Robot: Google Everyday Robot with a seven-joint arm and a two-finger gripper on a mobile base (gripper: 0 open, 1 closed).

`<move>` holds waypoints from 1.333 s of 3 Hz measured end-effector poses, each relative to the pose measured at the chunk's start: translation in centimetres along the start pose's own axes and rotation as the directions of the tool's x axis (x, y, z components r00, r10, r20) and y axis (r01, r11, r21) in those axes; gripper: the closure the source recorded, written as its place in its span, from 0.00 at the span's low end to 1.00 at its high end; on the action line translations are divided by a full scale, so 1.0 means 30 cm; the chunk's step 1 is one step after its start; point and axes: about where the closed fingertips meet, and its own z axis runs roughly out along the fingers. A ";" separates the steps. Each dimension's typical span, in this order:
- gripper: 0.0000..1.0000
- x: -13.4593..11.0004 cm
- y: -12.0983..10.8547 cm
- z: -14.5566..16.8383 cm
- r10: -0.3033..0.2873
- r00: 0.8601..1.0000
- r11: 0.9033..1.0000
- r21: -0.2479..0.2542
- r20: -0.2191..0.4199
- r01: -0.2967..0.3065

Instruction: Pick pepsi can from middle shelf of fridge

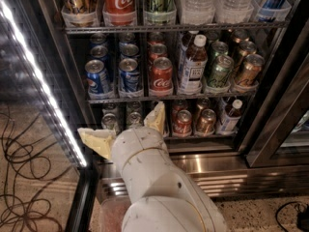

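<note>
Two blue pepsi cans stand side by side at the left front of the middle shelf (169, 97), one at the far left (98, 76) and one to its right (129, 74), with more blue cans behind them. A red Coca-Cola can (161, 75) stands to their right. My gripper (126, 128) is open and empty, its pale fingers (96, 140) spread wide. It sits below the middle shelf, in front of the bottom row of cans and just under the pepsi cans. The white arm fills the lower middle of the view. The fridge (270, 129) has its door open.
A brown bottle (193, 64), a green can (220, 70) and a bronze can (248, 69) fill the shelf's right side. The top shelf (174, 27) holds cans and water bottles. The bright LED strip (43, 86) runs down the left. Black cables (24, 178) lie on the floor.
</note>
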 end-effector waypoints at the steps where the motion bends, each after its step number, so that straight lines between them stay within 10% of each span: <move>1: 0.00 -0.028 -0.020 0.065 -0.021 0.998 1.000 0.008 0.057 0.021; 4: 0.00 -0.019 0.026 0.153 -0.019 0.992 0.999 0.038 0.121 0.015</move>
